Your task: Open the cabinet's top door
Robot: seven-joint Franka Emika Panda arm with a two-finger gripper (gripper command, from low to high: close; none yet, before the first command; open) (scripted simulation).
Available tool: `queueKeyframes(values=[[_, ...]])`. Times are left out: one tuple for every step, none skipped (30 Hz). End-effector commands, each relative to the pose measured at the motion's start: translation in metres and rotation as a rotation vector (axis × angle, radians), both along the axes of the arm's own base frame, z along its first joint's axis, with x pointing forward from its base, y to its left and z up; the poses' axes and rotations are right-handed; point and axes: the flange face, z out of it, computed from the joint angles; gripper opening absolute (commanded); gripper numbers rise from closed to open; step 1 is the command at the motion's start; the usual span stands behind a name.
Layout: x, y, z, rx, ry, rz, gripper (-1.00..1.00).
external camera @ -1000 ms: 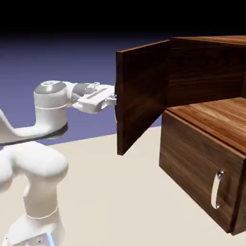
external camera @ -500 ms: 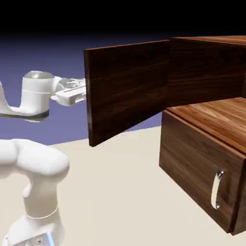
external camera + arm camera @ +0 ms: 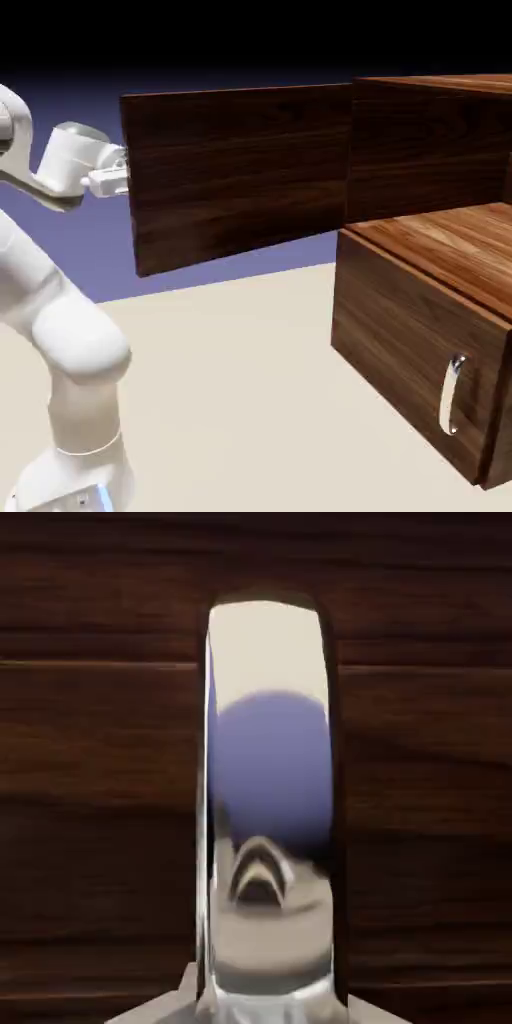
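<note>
The dark walnut cabinet point(image 3: 430, 150) fills the exterior view's right. Its top door point(image 3: 240, 175) stands swung wide out to the left, its back face toward the camera. My gripper point(image 3: 122, 178) is at the door's free left edge, its fingertips hidden behind the wood. In the hand view the door's silver handle point(image 3: 268, 802) runs upright through the middle, very close, against dark wood-grain point(image 3: 100, 762). It sits between my fingers at the bottom edge, and the gripper is shut on it.
The lower panel point(image 3: 410, 360) of the cabinet is closed, with its short silver handle point(image 3: 452, 395) at the lower right. The white arm point(image 3: 60, 330) rises at the exterior view's left over the beige table point(image 3: 250, 400).
The top door has swung much wider, its free edge travelling left in the exterior view. My gripper and arm moved left with it, still on the handle.
</note>
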Motion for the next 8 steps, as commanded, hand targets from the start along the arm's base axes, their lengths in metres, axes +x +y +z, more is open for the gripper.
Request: queueKeyframes(values=[[0.001, 0.008, 0.0, 0.0, 0.0, -0.015, -1.0], [0.002, 0.015, 0.0, 0.0, 0.0, -0.03, -1.0], [0.003, 0.021, 0.0, 0.0, 0.0, -0.044, -1.0], [0.004, 0.027, 0.0, -0.001, 0.0, -0.056, -1.0], [0.005, 0.032, 0.0, 0.0, 0.0, -0.067, -1.0], [0.005, 0.036, 0.001, 0.001, 0.0, -0.076, -1.0], [0.006, 0.039, 0.001, 0.003, 0.0, -0.084, -1.0], [0.006, 0.042, 0.002, 0.003, 0.0, -0.091, -1.0]])
